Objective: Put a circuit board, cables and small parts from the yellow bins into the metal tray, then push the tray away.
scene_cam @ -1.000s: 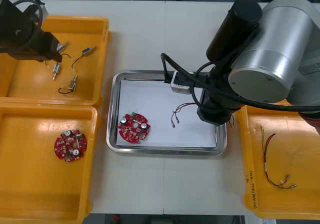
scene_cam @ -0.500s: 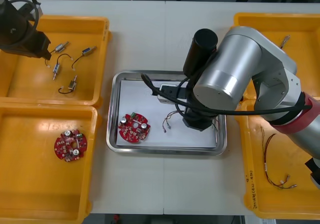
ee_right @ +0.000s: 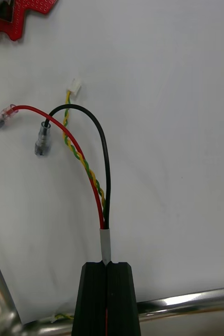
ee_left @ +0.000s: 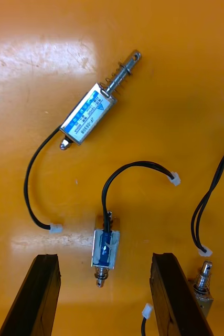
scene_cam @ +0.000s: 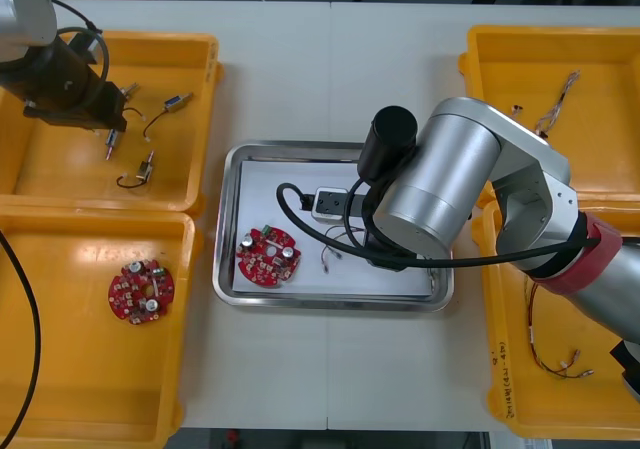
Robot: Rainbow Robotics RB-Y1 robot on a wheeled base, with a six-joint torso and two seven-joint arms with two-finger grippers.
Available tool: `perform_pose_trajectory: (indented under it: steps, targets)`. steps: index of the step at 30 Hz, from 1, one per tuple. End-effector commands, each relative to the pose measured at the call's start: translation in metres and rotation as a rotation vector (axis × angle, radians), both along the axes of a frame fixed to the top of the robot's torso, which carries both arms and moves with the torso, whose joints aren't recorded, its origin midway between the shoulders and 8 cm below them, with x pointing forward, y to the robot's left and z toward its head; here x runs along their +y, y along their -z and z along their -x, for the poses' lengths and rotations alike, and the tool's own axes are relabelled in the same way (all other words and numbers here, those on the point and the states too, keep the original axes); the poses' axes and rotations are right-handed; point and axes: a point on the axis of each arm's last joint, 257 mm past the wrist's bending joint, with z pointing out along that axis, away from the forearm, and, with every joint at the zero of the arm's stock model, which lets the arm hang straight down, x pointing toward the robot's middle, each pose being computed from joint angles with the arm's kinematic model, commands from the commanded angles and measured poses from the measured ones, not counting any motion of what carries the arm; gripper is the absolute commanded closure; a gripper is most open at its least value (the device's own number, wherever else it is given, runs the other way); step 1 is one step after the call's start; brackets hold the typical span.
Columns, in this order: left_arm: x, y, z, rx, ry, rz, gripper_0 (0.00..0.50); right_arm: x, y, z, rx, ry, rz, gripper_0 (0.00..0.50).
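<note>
Your right gripper [ee_right: 107, 265] is over the metal tray [scene_cam: 330, 300]. Its fingers are closed tight on the taped end of a cable bundle [ee_right: 105, 173], right of the circuit board [scene_cam: 267, 256]. Your left gripper [ee_left: 105, 257] hangs in the far left yellow bin [scene_cam: 205, 69], its fingers wide apart on either side of a small metal part [ee_left: 105, 245].

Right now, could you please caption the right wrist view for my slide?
Right hand shut on a red, black and yellow cable over the white-lined metal tray, near the circuit board.
</note>
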Motion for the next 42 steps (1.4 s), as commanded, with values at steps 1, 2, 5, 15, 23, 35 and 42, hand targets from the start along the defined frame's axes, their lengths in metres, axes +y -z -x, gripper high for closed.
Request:
perform_pose_trajectory:
  steps: [1,2,5,15,23,35,42]
  targets:
    - [-0.018,-0.023,-0.018,-0.045,0.157,-0.096,0.0,0.009,0.013,0.001,0.012,-0.031,-0.009,0.5]
    - [-0.018,-0.023,-0.018,-0.045,0.159,-0.1,0.0,0.009,0.014,0.0,0.012,-0.031,-0.01,0.5]
    - [-0.018,-0.015,-0.016,-0.03,0.16,-0.112,0.0,0.011,0.015,-0.006,0.002,-0.03,-0.019,0.5]
    - [-0.013,0.009,-0.012,-0.026,0.167,-0.122,0.0,0.008,0.024,-0.001,0.041,-0.014,-0.022,0.147]
    - [-0.008,0.022,-0.013,-0.038,0.165,-0.13,0.0,0.006,0.018,-0.004,0.034,0.009,-0.028,0.0]
    - [-0.002,0.039,-0.007,-0.025,0.161,-0.137,0.0,-0.005,-0.026,0.006,0.026,0.046,-0.04,0.0]
    - [-0.003,0.043,-0.008,-0.03,0.167,-0.146,0.461,-0.017,-0.065,0.006,0.029,0.089,-0.033,0.0]
